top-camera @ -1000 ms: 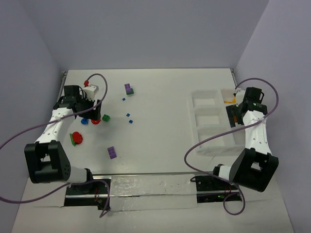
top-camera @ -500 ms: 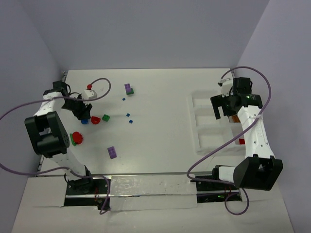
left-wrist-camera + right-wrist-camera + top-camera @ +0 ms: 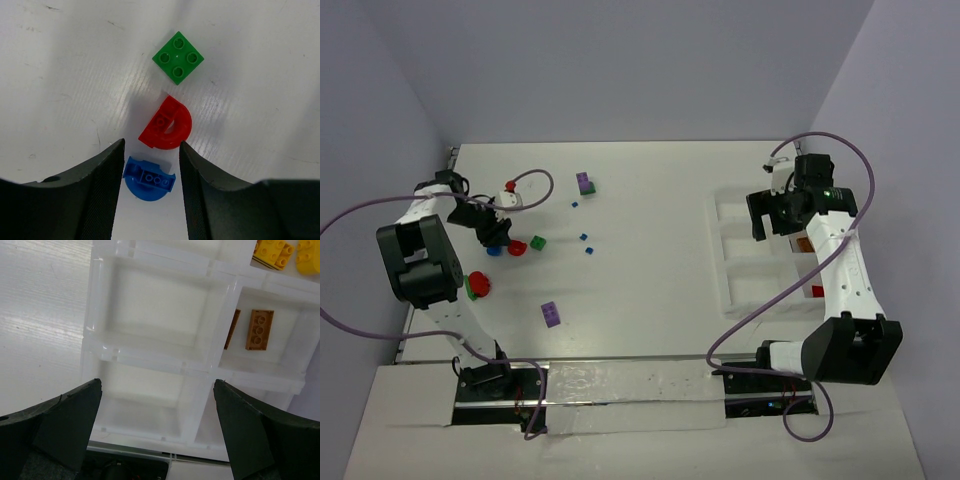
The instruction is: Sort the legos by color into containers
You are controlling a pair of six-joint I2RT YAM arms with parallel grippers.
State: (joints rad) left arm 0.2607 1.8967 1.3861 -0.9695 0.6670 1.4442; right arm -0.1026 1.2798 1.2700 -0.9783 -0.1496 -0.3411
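My left gripper (image 3: pixel 492 232) is open and low over the table, its jaws either side of a blue rounded lego (image 3: pixel 149 179), not touching it. A red D-shaped lego (image 3: pixel 167 125) lies just past the fingertips and a green square lego (image 3: pixel 178 57) lies beyond it. In the top view these are the blue (image 3: pixel 495 250), red (image 3: pixel 517 247) and green (image 3: pixel 538 242) pieces. My right gripper (image 3: pixel 775 215) is open wide and empty above the white tray (image 3: pixel 725 232). The right wrist view shows empty compartments (image 3: pixel 160 305), orange bricks (image 3: pixel 260 329) and yellow bricks (image 3: pixel 272 252).
A purple brick on green (image 3: pixel 584 183), tiny blue bits (image 3: pixel 584 237), a purple brick (image 3: pixel 550 314) and a red-and-green piece (image 3: pixel 477 285) lie on the table. A red brick (image 3: pixel 817 291) sits in a near tray compartment. Purple cables loop beside both arms.
My right gripper has moved left and away from the tray's right side to above its far compartments. My left gripper has come lower and turned, and now straddles the blue lego.
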